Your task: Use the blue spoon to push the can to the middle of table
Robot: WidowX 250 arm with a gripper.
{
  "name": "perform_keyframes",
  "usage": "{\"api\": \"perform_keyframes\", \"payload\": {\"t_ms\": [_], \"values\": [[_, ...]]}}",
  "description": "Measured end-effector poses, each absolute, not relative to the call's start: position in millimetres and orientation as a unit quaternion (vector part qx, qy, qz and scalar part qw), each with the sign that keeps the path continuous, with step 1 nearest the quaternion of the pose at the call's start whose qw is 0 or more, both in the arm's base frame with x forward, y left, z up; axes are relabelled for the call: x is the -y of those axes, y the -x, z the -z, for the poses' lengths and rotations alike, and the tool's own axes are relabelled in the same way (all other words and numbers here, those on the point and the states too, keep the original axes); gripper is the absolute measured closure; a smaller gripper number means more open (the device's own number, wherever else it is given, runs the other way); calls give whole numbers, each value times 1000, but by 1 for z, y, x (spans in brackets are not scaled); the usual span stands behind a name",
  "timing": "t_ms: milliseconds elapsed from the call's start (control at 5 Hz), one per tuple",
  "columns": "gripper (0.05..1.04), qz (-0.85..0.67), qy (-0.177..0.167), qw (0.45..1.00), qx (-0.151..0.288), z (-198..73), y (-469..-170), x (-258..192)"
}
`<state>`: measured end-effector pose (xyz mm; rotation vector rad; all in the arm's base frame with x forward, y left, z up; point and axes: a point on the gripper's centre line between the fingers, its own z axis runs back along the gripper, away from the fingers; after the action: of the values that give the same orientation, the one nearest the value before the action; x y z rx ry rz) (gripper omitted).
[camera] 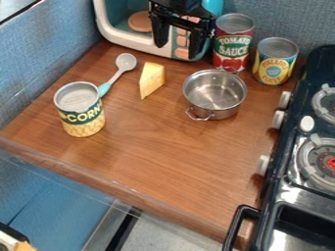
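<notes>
Gripper is open with nothing in it, up at the table's back edge in front of the oven. Spoon lies flat behind the corn can, bowl toward the back edge, blue handle end right by the can; can't tell if they touch. Can is upright near the left corner of the table.

Step in hand, I'd say: pick up the spoon. Turn your wrist so you close across the shaft, not along it. Grab the bare stretch between bowl and can, and come down vertical so you don't clip the can or the cheese. Lift clear before you swing.

For the push, you want the spoon on the can's left-edge side. Keep contact low and centered; high risks a tip, off-center spins it. Go slow, and stop short of the pot.
</notes>
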<state>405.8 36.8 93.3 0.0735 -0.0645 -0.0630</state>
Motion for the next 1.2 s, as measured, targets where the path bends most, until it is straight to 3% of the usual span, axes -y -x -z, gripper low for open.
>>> {"api": "perform_keyframes", "payload": {"t_ms": [200, 400, 600, 1000, 1200], "values": [[83, 33, -32, 999, 10, -75, -402, -36], [83, 0, -21, 1000, -11, -66, -372, -66], [83, -25, -21, 999, 1, -71, -353, -108], [83, -62, -56, 996, 19, -61, -330, -159], [83, -107, -90, 990, 7, -33, -332, -170]]}}
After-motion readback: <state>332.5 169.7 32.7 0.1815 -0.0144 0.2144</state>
